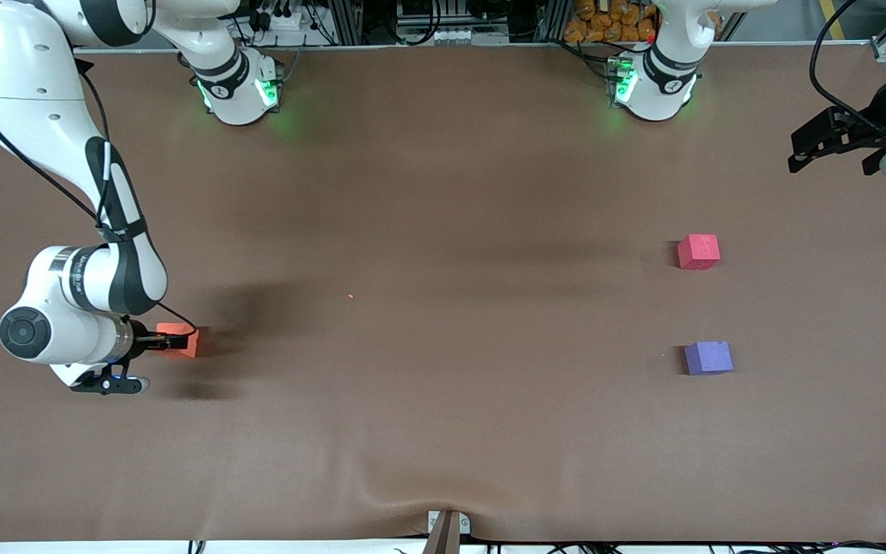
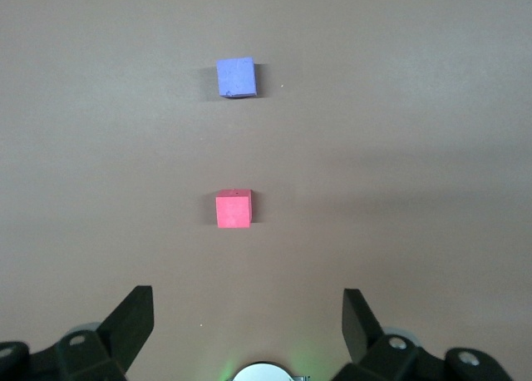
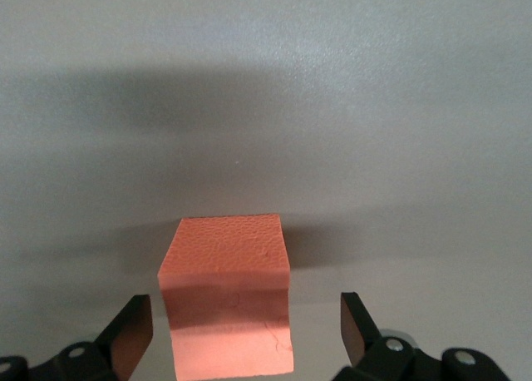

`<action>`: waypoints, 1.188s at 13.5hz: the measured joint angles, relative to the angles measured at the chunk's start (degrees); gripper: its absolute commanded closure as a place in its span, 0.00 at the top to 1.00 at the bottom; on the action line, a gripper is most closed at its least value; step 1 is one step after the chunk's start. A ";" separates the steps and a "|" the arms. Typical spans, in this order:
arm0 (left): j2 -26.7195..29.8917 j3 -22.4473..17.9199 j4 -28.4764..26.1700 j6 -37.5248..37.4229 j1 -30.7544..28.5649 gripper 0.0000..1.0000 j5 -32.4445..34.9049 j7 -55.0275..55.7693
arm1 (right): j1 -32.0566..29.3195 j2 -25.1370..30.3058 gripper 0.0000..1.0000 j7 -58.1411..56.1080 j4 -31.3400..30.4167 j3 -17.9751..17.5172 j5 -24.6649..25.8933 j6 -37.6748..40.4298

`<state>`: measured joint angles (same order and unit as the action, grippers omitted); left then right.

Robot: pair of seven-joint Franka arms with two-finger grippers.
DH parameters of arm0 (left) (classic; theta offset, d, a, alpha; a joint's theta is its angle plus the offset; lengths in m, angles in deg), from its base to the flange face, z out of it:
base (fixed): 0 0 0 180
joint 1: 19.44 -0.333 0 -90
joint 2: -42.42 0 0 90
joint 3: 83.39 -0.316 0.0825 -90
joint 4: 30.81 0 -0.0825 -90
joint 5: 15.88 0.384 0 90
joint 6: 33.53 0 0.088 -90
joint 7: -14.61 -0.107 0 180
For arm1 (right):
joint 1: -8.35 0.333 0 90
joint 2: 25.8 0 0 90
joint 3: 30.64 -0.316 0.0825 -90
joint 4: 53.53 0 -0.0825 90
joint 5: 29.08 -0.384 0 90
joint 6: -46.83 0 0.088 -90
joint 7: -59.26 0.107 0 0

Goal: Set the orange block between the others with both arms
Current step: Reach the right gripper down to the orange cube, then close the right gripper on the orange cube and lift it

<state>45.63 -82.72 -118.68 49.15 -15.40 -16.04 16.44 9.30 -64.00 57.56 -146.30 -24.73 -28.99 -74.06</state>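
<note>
The orange block (image 1: 186, 343) (image 3: 226, 298) lies on the brown table toward the right arm's end. My right gripper (image 1: 169, 339) (image 3: 247, 329) is down at it and open, one finger on each side with a gap to the block. The others, a pinkish-red cube (image 1: 698, 251) (image 2: 233, 209) and a purple-blue cube (image 1: 708, 358) (image 2: 236, 76), sit apart toward the left arm's end, the purple-blue one nearer the front camera. My left gripper (image 1: 806, 152) (image 2: 248, 314) waits open and empty, high over the table at that end.
A tiny orange crumb (image 1: 350, 296) lies on the brown cloth (image 1: 443, 192) mid-table. The cloth wrinkles by a clamp (image 1: 447, 526) at the front edge. The two arm bases (image 1: 239, 92) (image 1: 654, 85) stand along the back edge.
</note>
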 measured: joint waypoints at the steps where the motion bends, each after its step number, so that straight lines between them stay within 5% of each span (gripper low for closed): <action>1: 0.00 0.00 0.00 0.00 0.05 1.00 0.00 0.00 | 0.06 -0.03 1.00 0.00 -0.30 -0.02 0.00 0.15; 5: -0.22 0.00 -0.02 0.00 0.06 1.00 0.00 0.00 | 0.47 -0.18 1.00 0.00 -1.83 -0.18 0.00 0.06; 6: -0.22 0.00 -0.02 0.00 0.04 1.00 0.00 0.00 | 0.56 -0.27 0.88 0.00 -1.89 -0.21 0.00 -0.22; 7: -0.22 -0.01 0.00 0.00 0.03 1.00 0.00 0.00 | 0.57 -0.38 0.66 0.00 -1.92 -0.21 0.00 -1.22; 9: -0.22 -0.01 0.02 0.01 0.03 1.00 0.00 0.00 | 0.52 -0.65 0.00 0.01 -1.92 -0.11 0.00 -3.90; 16: -0.27 -0.04 0.11 0.02 -0.20 1.00 0.00 0.00 | 0.57 -0.70 0.00 -0.01 -1.50 -0.09 -0.03 -4.10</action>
<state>45.36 -82.77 -118.57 49.17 -15.60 -16.04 16.44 9.87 -64.70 57.55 -147.80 -24.82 -29.03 -78.15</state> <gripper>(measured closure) 0.000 0.441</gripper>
